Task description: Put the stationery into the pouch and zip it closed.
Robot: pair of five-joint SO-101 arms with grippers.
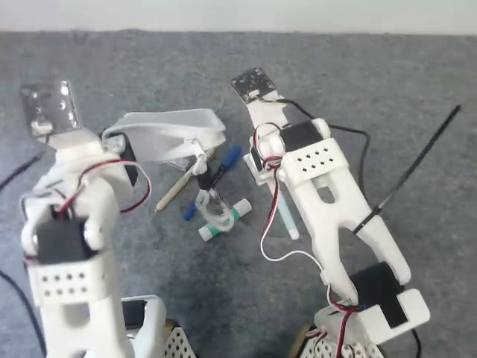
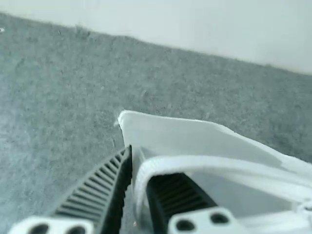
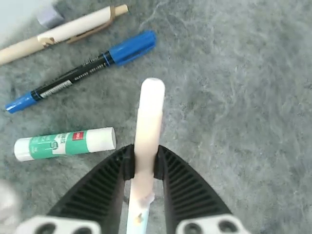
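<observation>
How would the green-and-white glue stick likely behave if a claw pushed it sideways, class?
It would probably roll: the glue stick is a round tube lying on its side. The fuzzy grey mat may slow it quickly. It looks rigid and small, so likely light and unbending when gripped.

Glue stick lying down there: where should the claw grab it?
Around the middle of the glue stick, on its green label, coming straight down from above and closing across its width. It lies flat on the carpet, with bare carpet along both long sides and the blue marker apart. The right claw is shut on a white pen, so that goes first.
</observation>
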